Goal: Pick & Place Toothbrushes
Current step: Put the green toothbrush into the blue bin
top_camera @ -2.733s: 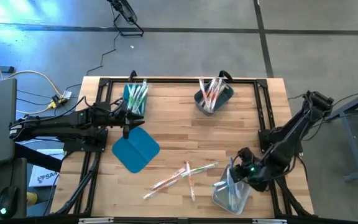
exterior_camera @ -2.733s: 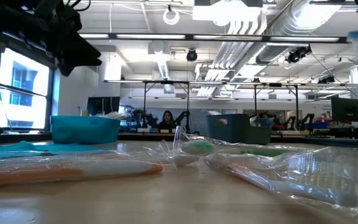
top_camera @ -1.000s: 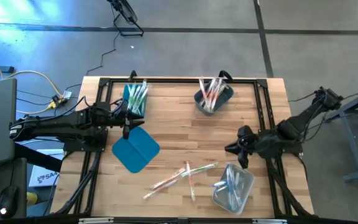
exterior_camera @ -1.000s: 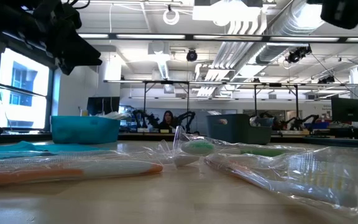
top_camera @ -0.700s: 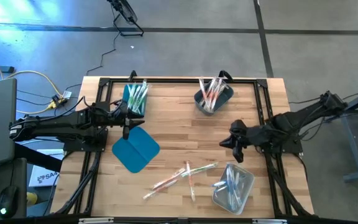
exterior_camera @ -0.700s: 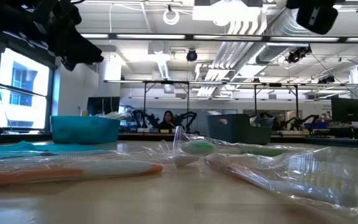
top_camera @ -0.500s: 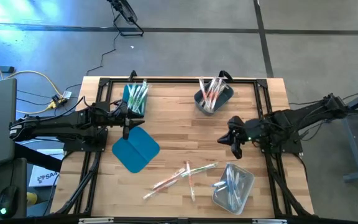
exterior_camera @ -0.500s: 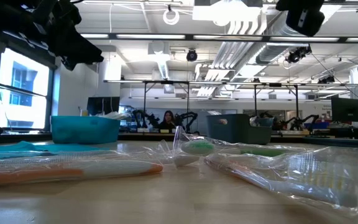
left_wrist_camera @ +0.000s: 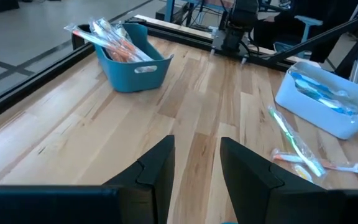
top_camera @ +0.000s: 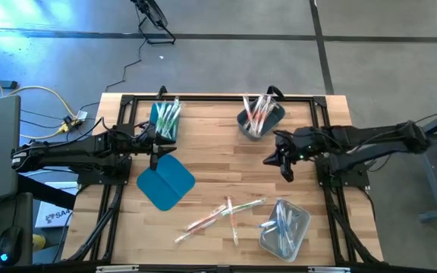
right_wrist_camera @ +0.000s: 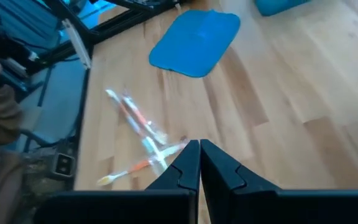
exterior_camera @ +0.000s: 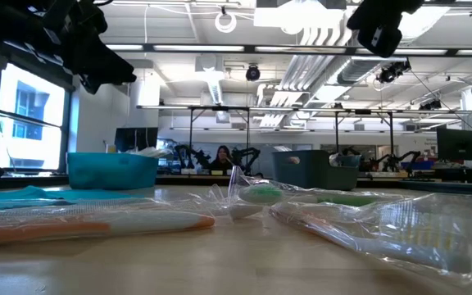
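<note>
While closed and empty, right tool point(top_camera: 286, 168) hovered above bare wood between grey and clear bins; left tool point(top_camera: 155, 150) waited open beside lid point(top_camera: 165, 181).

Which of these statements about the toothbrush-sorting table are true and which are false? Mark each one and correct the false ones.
1. The right gripper is shut and holds nothing. True.
2. The flat teal lid lies inside the clear bin. False: it lies flat on the table, apart from the bins.
3. Loose toothbrushes lie on the wood beside the clear bin. True.
4. The left gripper grips a toothbrush. False: its fingers stand apart with nothing between them.
5. The grey bin is empty. False: it holds toothbrushes.
</note>
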Robot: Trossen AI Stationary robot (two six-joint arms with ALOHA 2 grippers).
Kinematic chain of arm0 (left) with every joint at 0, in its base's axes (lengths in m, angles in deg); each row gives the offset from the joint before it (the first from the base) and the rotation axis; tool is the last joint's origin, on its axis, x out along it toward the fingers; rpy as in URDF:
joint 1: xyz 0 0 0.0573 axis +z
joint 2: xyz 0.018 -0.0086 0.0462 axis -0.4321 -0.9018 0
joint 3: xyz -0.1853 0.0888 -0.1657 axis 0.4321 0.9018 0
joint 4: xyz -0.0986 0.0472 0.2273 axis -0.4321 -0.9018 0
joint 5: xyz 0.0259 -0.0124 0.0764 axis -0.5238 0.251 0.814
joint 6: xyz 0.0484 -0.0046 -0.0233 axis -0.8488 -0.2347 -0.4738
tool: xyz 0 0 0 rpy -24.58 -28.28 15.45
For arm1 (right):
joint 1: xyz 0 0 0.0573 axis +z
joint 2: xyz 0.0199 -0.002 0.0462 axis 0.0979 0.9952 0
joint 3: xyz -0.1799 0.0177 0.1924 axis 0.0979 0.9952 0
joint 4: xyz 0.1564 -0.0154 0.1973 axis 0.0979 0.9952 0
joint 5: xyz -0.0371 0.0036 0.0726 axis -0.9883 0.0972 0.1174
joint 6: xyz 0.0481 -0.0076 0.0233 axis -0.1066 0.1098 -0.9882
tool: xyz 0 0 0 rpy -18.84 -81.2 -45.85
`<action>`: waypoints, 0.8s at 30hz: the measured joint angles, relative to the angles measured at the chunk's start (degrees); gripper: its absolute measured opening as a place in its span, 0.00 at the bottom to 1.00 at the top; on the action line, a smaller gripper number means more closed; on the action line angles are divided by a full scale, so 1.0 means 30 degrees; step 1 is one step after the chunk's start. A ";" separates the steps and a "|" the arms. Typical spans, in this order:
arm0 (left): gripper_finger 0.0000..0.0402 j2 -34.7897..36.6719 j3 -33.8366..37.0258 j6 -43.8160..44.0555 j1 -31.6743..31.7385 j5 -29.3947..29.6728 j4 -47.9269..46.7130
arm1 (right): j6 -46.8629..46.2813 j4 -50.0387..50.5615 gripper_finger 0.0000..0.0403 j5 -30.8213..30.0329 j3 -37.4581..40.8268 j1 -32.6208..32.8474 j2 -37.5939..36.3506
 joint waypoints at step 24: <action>0.32 0.0000 0.0004 -0.1152 0.0000 0.0033 0.0838 | 0.2719 0.3161 0.01 -0.5085 0.0018 -0.1135 -0.5749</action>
